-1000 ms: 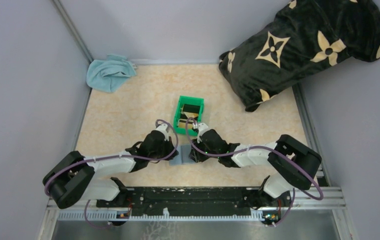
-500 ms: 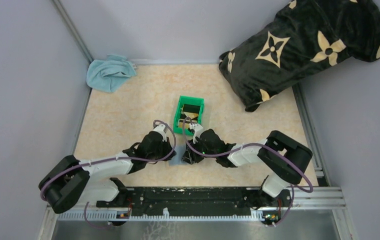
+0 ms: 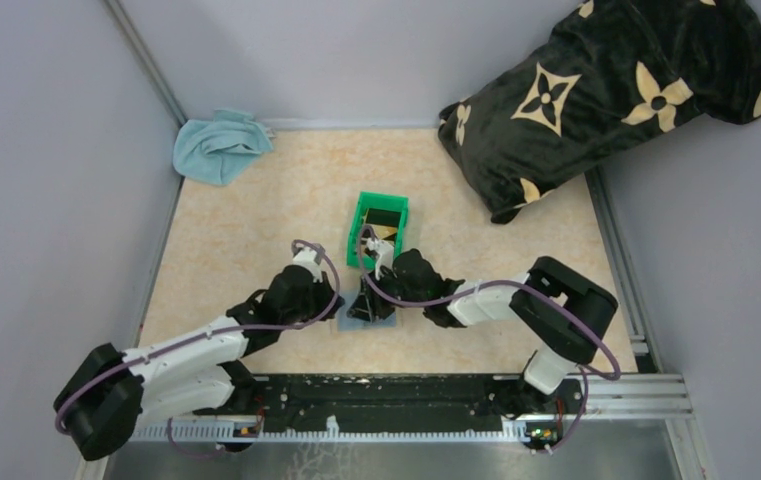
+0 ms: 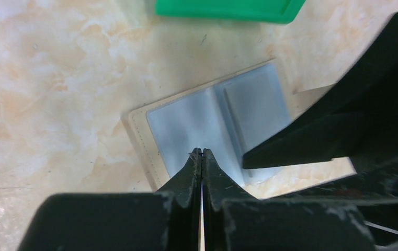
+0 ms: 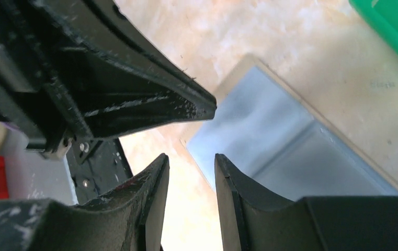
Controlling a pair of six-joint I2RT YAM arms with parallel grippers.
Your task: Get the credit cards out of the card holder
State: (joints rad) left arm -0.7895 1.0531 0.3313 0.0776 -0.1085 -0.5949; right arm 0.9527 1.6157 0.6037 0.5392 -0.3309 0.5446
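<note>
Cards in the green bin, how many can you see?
2: a black card at the far end of the green bin, a gold-tan card just nearer. More may lie hidden beneath.

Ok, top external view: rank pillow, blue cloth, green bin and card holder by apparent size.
1. pillow
2. blue cloth
3. green bin
4. card holder, though it is mostly covered, so its rank against the bin is unsure.

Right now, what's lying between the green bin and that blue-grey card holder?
Only bare tabletop between green bin and card holder, as the left wrist view shows.
</note>
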